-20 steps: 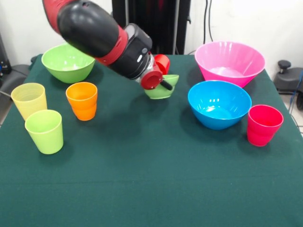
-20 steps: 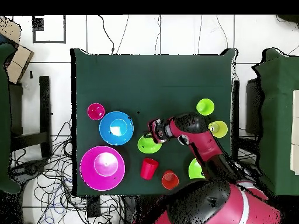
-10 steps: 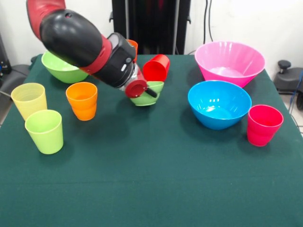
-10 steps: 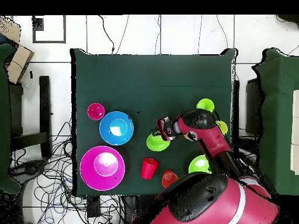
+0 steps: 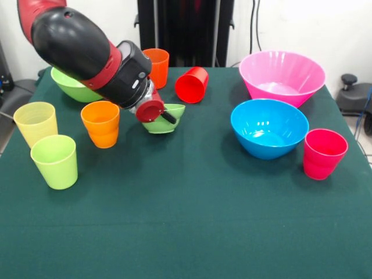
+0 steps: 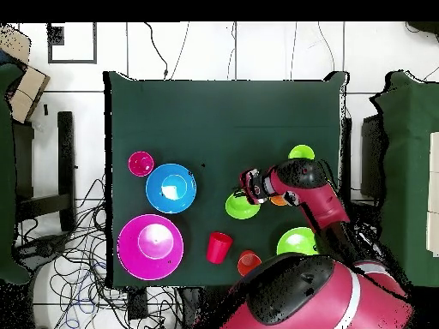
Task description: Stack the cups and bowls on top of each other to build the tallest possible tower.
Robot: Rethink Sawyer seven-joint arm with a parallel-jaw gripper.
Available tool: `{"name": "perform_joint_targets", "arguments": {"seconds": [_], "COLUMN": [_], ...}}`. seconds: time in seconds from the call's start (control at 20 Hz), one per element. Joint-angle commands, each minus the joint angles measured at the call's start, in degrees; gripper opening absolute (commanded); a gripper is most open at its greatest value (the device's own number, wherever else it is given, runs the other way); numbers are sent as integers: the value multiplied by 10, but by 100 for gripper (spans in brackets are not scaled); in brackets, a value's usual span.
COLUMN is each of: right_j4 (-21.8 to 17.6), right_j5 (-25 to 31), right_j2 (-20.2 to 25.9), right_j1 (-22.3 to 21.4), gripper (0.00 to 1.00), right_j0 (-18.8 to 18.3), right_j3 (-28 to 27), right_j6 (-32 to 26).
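Green-clothed table point(image 5: 192, 221) (cables on floor point(image 6: 64, 257)); hand point(image 5: 165, 114) holds small green bowl point(image 5: 168, 122)

Gripper point(image 5: 164, 113) mostly behind its red wrist cap, fingers unreadable. Large light green plastic bowl point(image 5: 68, 86) half hidden by the arm point(image 5: 81, 46). Overhead: pale yellow plastic tumbler entirely under the arm; orange plastic tumbler point(image 6: 278, 200) a sliver at the arm's 9 o'clock.
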Motion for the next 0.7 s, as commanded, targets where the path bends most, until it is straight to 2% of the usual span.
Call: {"name": "perform_joint_targets", "arguments": {"seconds": [0.05, 0.4, 0.55, 0.7], "right_j4": [-29, -25, -24, -19], "right_j5": [29, 29, 35, 28], "right_j2": [14, 10, 8, 9], "right_j1": [2, 6, 18, 15], "gripper": [0, 0, 0, 0], "right_j0": [19, 19, 18, 19], "right_j3": [-41, -46, -65, -55], "right_j6": [59, 62, 64, 63]}}
